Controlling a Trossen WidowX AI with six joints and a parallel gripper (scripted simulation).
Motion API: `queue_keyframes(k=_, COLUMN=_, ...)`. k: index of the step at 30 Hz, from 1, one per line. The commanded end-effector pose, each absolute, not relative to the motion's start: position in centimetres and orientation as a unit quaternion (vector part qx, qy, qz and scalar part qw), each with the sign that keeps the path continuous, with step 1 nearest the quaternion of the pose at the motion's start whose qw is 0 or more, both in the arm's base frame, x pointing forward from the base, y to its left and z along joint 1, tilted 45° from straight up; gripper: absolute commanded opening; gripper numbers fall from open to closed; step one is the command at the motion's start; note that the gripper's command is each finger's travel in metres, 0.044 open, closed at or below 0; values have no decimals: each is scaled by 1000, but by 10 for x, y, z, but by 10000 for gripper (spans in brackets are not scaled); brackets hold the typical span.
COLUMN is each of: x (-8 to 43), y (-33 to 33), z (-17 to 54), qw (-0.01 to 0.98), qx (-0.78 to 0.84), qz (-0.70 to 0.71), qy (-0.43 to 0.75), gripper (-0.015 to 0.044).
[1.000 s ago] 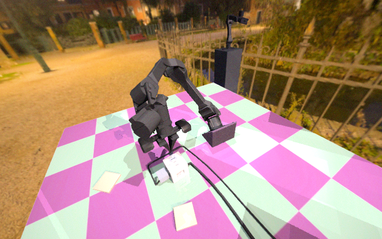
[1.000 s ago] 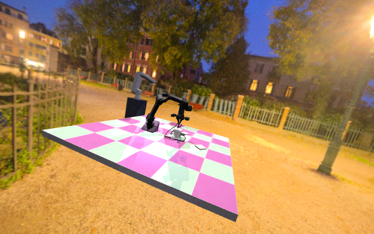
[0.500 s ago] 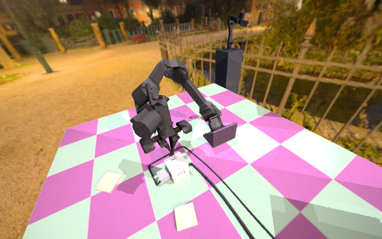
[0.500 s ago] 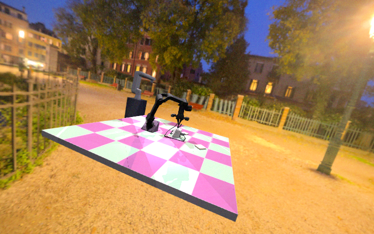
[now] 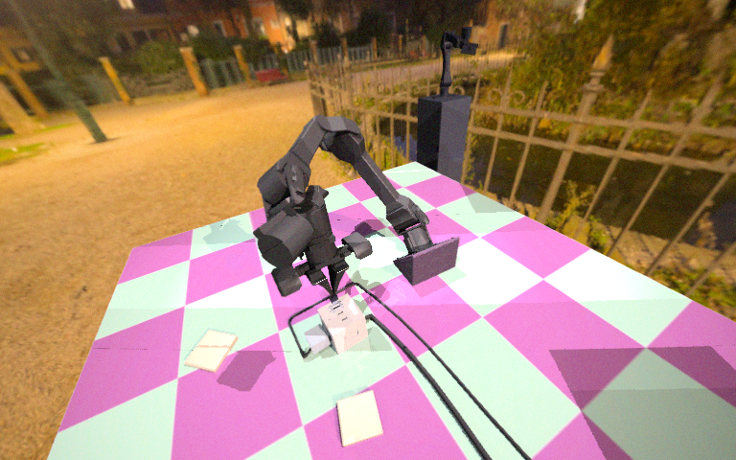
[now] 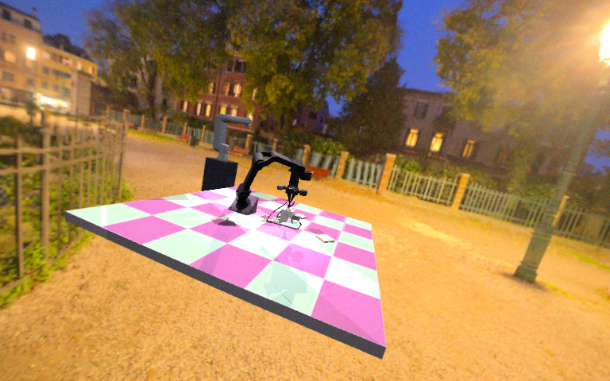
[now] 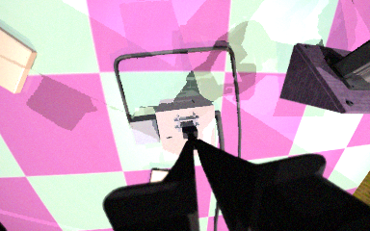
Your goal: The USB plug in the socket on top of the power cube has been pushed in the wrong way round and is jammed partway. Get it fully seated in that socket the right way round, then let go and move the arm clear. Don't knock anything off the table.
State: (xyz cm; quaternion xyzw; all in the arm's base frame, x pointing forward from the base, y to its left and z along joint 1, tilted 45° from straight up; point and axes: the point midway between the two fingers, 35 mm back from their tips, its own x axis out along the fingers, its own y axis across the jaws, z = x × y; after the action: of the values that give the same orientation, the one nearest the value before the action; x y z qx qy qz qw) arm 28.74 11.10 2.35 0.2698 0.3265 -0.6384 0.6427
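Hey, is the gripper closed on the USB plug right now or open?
Closed on it: the gripper fingertips meet around the dark USB plug atop the power cube.
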Motion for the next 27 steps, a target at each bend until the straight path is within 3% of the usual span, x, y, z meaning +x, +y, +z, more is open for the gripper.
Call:
queue_keyframes(k=1, x=287, y=111, z=22, qw=642, qx=270, qz=-637, qy=331, gripper=0)
queue_keyframes(k=27, x=287, y=109, z=19, qw=639, qx=275, qz=-636, qy=335, gripper=0)
